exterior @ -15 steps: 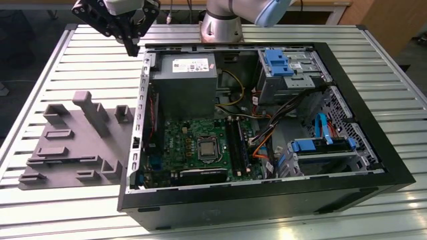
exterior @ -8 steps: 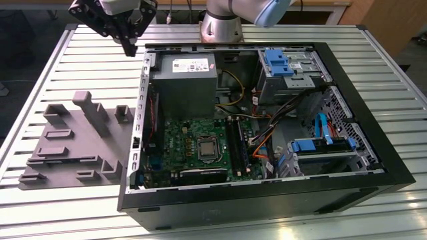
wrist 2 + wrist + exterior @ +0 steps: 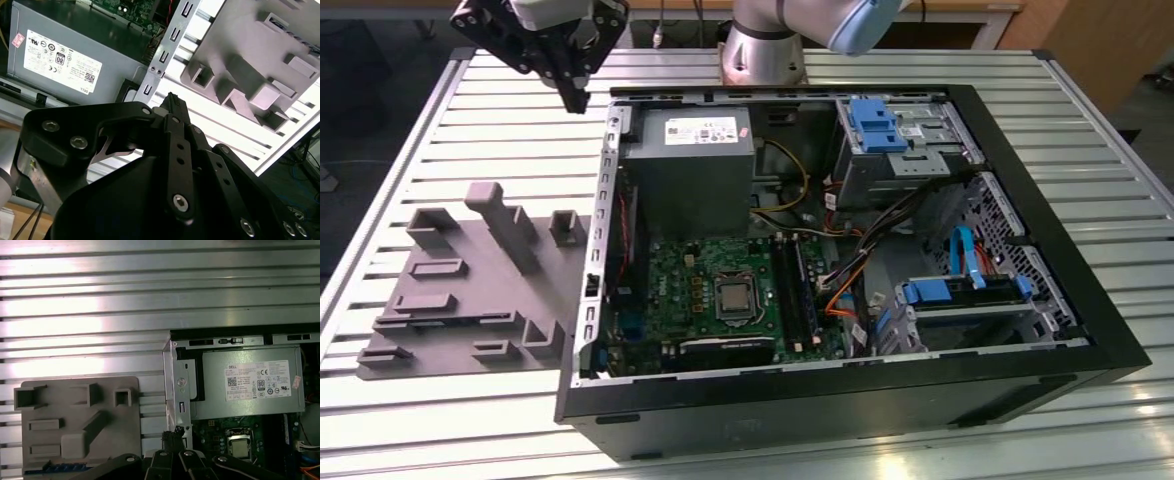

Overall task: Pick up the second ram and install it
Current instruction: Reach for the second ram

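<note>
Grey holder [image 3: 460,300] lies on the slatted table [image 3: 480,130] at the exterior view's left, just beside the open case [image 3: 854,400]. Gripper [image 3: 574,100] hangs over the table off the case's far corner, fingers [image 3: 175,150] pressed together, nothing visible between them. Both wrist views look past it onto the holder and the power supply [image 3: 694,170]. Moving right: green motherboard [image 3: 680,290], then its long black slots [image 3: 790,290]. Whether the ram sits in them, I can't tell. Blue brackets [image 3: 961,292] lie at the far right.
</note>
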Robot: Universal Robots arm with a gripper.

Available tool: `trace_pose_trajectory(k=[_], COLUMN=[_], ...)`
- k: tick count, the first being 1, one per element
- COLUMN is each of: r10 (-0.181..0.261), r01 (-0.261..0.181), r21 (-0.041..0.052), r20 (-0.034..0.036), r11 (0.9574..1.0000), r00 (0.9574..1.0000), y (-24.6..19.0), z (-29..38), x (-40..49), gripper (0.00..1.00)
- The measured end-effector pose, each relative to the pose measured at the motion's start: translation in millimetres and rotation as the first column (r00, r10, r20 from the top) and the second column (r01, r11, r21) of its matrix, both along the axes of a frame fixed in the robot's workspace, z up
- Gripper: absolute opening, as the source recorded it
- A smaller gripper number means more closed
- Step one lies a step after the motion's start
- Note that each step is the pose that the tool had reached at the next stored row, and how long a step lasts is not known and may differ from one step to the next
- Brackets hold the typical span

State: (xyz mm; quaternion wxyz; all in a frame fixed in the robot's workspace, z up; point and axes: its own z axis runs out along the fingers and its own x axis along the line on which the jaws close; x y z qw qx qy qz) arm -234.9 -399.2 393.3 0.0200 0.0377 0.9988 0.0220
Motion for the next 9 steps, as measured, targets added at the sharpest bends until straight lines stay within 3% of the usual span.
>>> trace_pose_trajectory(k=[9], r10=[0.0], r01=[0.0], r21=[0.0], r20=[0.0008], r11=[1.0], r00=[1.0], y=[0.0], z=[0.0], x=[-4.8], gripper=[0.11])
